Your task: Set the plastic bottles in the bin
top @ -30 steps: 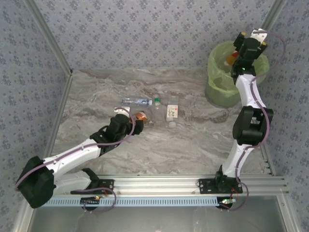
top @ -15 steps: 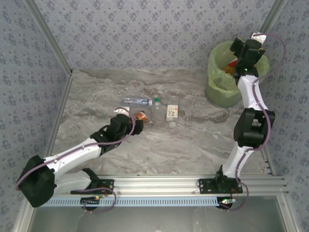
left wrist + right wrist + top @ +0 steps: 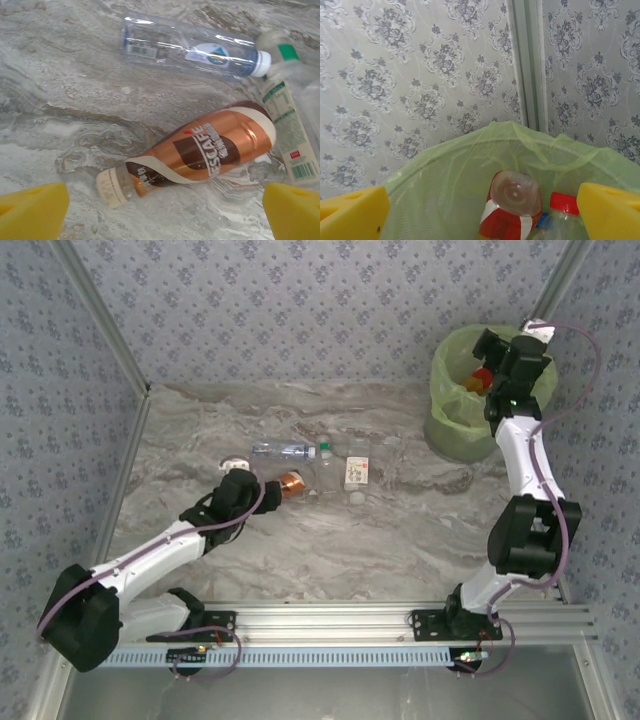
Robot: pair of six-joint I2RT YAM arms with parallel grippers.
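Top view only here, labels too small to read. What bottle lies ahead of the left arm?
Observer: A copper-brown coffee bottle, on its side, cream cap nearest the open left jaws.
Operator: What's in the bin?
Observer: A red-labelled bottle, base toward the camera, beside a red-capped one.
Operator: Are the right jaws holding anything?
Observer: No, they are wide open above the bin, nothing between them.
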